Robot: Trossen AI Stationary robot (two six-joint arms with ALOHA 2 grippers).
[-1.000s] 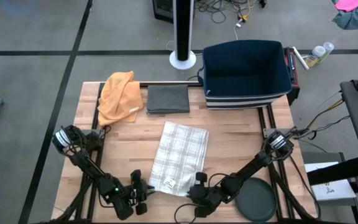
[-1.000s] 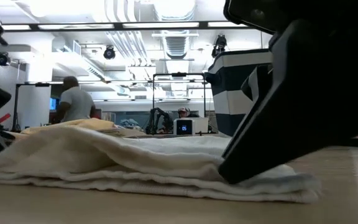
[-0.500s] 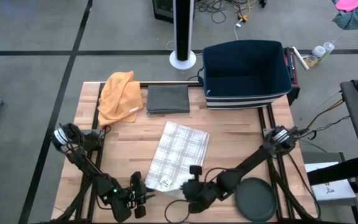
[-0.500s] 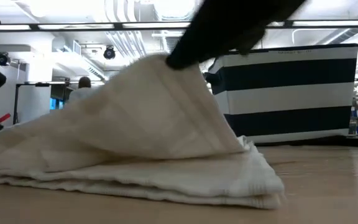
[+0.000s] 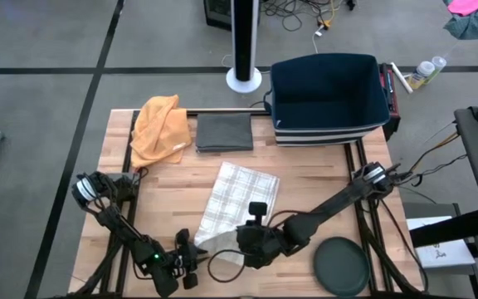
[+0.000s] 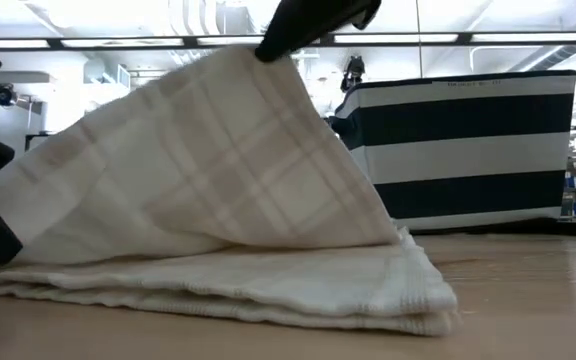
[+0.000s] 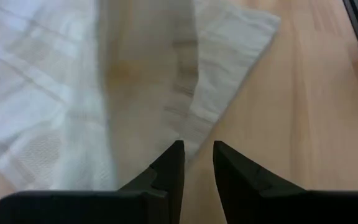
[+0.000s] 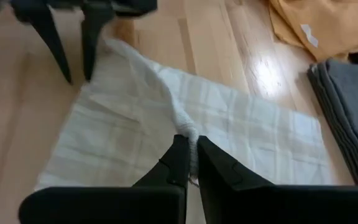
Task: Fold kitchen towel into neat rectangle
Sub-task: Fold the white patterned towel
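The white plaid kitchen towel (image 5: 243, 195) lies on the wooden table, its near part raised into a tent (image 6: 218, 170). My right gripper (image 8: 190, 146) is shut on the peak of that tent, above the towel's near right part (image 5: 239, 239). My left gripper (image 7: 197, 149) sits low at the towel's near left corner (image 5: 196, 252). Its fingers stand a little apart, with bare wood between them. The right wrist view shows those fingers (image 8: 91, 43) standing at the towel's corner. My right gripper pinches a bunched bit of the towel's upper layer (image 8: 184, 127) between its two fingers, coming slanting down from above. That layer hangs from the fingers as a sloping sheet (image 6: 268, 60), while the lower part (image 6: 268, 295) lies flat on the table. My left gripper has one fingertip (image 7: 178, 149) right at the towel's near edge; whether it touches, I cannot tell.
At the far left of the table lies a crumpled orange cloth (image 5: 160, 129), with a folded grey cloth (image 5: 224, 131) beside it. A navy striped bin (image 5: 329, 100) stands at the far right. A dark round plate (image 5: 343, 266) rests at the near right corner.
My right gripper has risen from the table and gone a little toward the far left, drawing the towel's near right part up with it. That part now stands as a tall tent. The rest of the towel has stayed flat.
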